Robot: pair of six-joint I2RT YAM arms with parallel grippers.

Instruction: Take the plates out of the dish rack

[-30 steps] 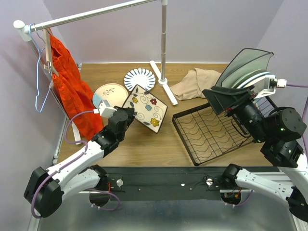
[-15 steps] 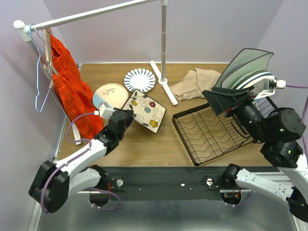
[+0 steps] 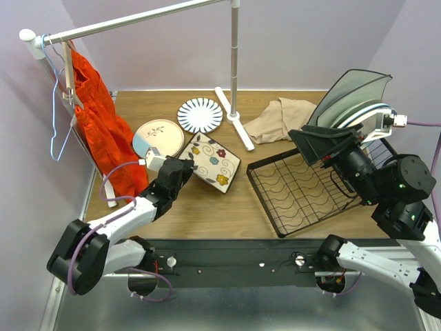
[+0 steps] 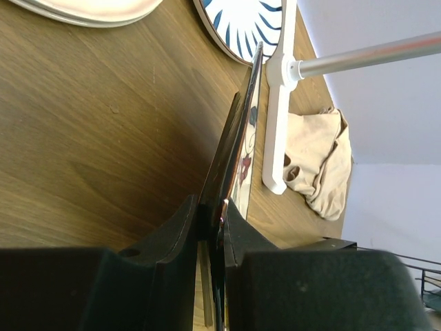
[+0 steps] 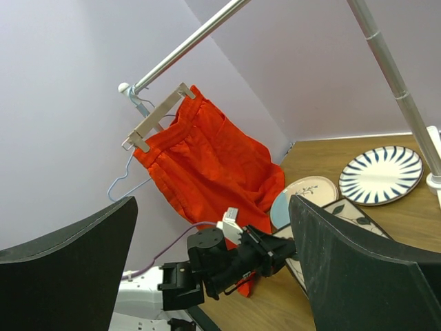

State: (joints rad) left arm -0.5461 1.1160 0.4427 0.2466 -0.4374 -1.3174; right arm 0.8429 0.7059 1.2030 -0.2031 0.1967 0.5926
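My left gripper (image 3: pixel 182 166) is shut on the near-left edge of a square floral plate (image 3: pixel 211 161), which hangs tilted low over the wooden table. In the left wrist view that plate (image 4: pixel 236 148) shows edge-on between the fingers (image 4: pixel 180 227). A round pink-and-blue plate (image 3: pixel 157 136) and a white dark-striped plate (image 3: pixel 200 114) lie flat on the table behind it. The black wire dish rack (image 3: pixel 298 191) stands at right, with upright plates (image 3: pixel 353 102) in its far slotted end. My right gripper (image 3: pixel 322 143) is open and empty, raised above the rack beside those plates.
A white clothes rail's foot (image 3: pixel 234 117) stands between the plates and a beige cloth (image 3: pixel 279 118). A red garment (image 3: pixel 103 124) hangs from the rail at far left, close to my left arm. Walls close off the table's back and sides.
My left arm has lowered the floral plate a little toward the table and flattened its tilt, and its elbow has swung rightward. The right arm has not moved.
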